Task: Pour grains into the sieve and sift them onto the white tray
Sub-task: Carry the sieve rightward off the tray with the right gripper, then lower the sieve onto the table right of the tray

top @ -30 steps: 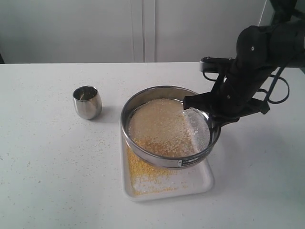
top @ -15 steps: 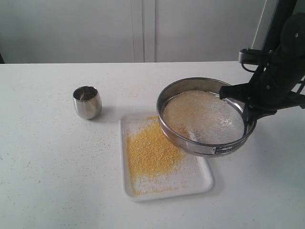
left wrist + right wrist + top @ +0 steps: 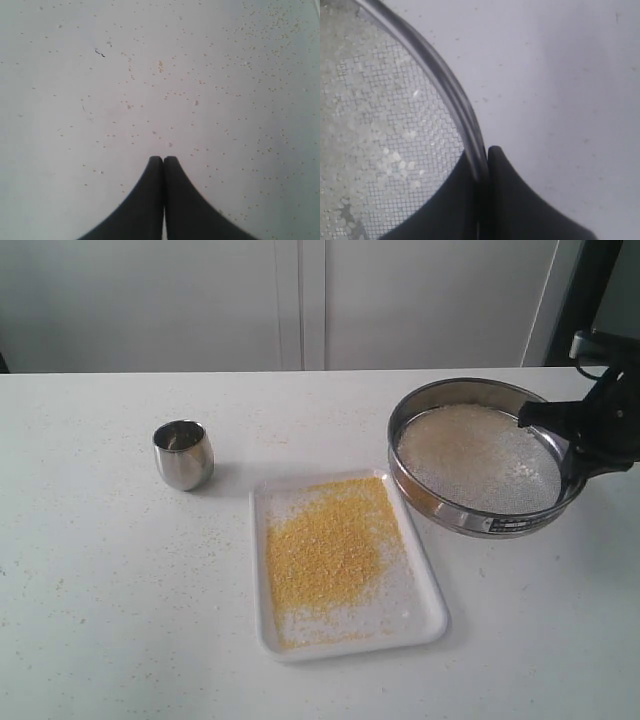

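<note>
White tabletop (image 3: 100, 590), stray grains (image 3: 160, 64) | sieve (image 3: 450, 512): rigid steel, judged light, slick | right gripper (image 3: 482, 162) pinched on its right rim, soundest hold | left gripper (image 3: 163, 161) closed, empty

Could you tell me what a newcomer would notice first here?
The bright yellow grains spread on the white tray at the centre stand out first. Right of it, the right gripper clamps the rim of the sieve, which holds paler bits. A steel cup stands apart on the left.
</note>
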Robot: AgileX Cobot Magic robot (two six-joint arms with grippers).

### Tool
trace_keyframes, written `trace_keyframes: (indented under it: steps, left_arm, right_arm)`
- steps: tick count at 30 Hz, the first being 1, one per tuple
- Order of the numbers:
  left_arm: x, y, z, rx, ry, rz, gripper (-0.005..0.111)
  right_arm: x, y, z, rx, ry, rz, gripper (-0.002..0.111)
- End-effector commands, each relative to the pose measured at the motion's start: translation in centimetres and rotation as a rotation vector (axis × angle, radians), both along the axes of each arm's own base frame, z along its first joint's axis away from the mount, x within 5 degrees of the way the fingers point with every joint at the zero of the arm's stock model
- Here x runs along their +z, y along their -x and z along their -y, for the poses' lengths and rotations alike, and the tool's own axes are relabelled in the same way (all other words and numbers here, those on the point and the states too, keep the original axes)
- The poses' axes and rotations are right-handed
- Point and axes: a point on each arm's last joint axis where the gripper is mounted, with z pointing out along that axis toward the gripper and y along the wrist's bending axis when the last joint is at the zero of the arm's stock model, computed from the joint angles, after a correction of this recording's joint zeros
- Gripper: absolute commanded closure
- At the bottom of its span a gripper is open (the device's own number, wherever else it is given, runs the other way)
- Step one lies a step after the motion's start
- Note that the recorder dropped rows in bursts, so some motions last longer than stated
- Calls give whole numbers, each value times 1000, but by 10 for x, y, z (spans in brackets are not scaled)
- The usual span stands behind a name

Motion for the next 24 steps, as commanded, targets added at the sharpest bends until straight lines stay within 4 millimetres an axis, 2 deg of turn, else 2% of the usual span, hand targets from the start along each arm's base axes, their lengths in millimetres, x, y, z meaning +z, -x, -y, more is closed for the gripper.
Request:
trace_keyframes:
  steps: [1,14,24]
  left_arm:
    - [-1,3,1,2,10,-9,107]
    - [-1,3,1,2,10,-9,107]
    - [-1,3,1,2,10,-9,107]
  right_arm:
    - [-6,-7,12,-85,-41,28,108]
    - [-25,-15,46,-226,-55,56,108]
    - [-59,-24,51,-258,-60,15,108]
